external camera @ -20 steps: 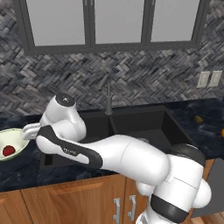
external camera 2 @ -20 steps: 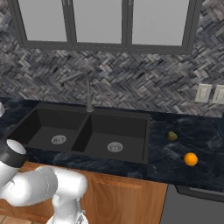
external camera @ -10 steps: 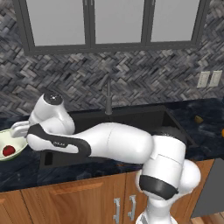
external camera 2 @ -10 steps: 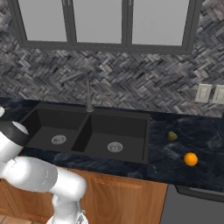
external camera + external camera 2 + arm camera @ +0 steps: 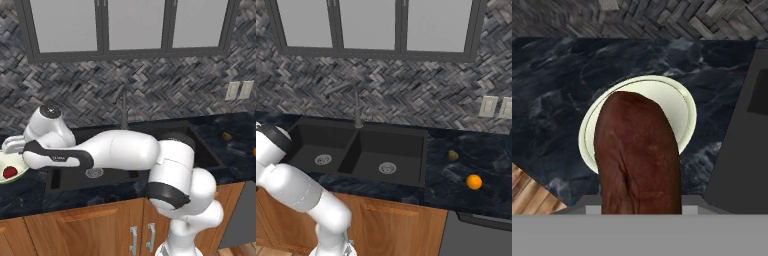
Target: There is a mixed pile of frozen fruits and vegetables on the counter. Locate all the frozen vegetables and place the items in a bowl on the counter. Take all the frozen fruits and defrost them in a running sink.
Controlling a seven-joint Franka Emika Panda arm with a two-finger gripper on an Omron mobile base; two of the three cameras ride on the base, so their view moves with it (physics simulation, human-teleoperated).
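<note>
Holding the dark brown oblong vegetable (image 5: 638, 155) right over the pale bowl (image 5: 679, 107), not yet let go.

Gripped tight in the closed fingers, seen close up in the hand view, with the bowl on the dark counter (image 5: 557, 75) underneath. Already done: a small red round vegetable (image 5: 9, 172) sitting inside the bowl at the left end. Left to do: dropping the brown one in, then carrying the orange ball (image 5: 474, 181) to the black sink (image 5: 376, 150). Yellowish-olive lump (image 5: 453, 156) lay near the orange ball, right of the sink; fruit or not, hard to tell.
</note>
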